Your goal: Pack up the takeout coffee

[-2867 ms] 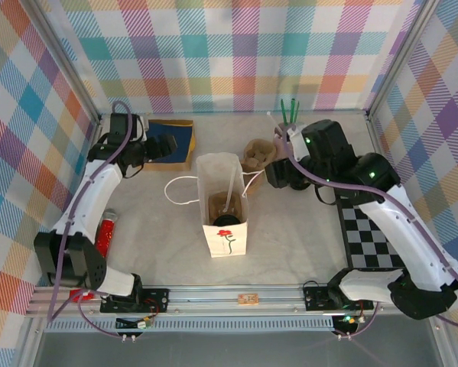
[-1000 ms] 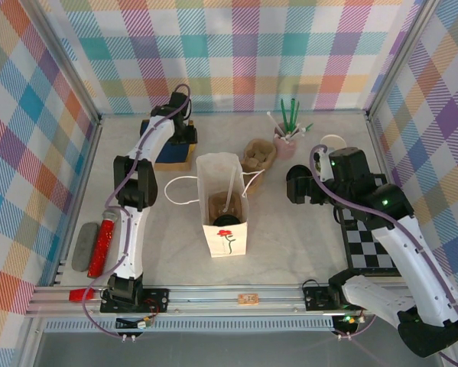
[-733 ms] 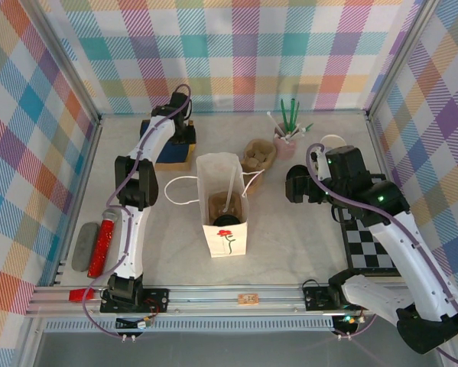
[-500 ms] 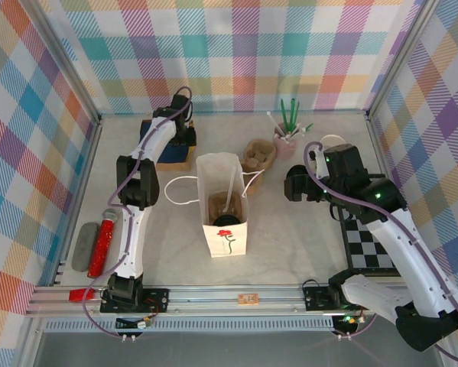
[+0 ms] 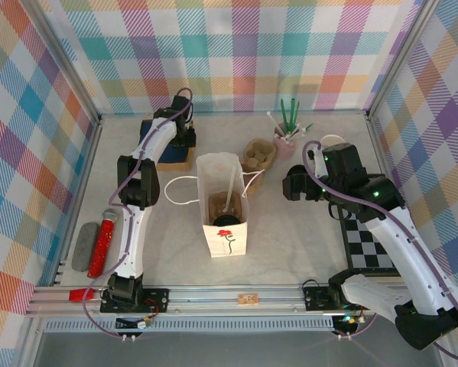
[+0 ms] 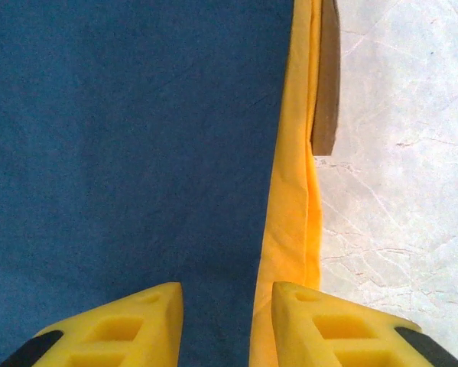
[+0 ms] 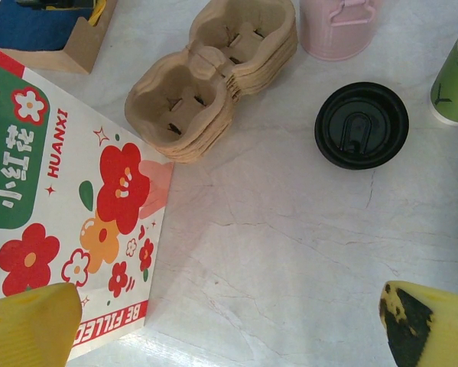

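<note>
The takeout coffee [image 7: 362,125] stands upright on the bench [image 7: 290,252], outside the paper bag [image 7: 68,199]. The right wrist camera looks down on its round black lid. The pink pot [image 7: 336,27] is near it at 12 o'clock. The lidless green cup [image 7: 456,84] is just beside it at 2 o'clock, and the stack of brown cup carriers [image 7: 213,73] is at 9 o'clock.

The right gripper [image 7: 229,325] hangs above the bench at the coffee's 7 o'clock. Its jaws are spread wide and hold nothing.

The side of the bag carries red flowers, the word "HUANXI", white Chinese characters on green, and "BE FILLE", whose end is hidden by a finger.

The left gripper [image 6: 225,321] is at the bench's 11 o'clock, over a blue cloth [image 6: 121,138] with a yellow edge [image 6: 293,191]. Its jaws are partly open with a narrow gap, and nothing is seen gripped between them.
</note>
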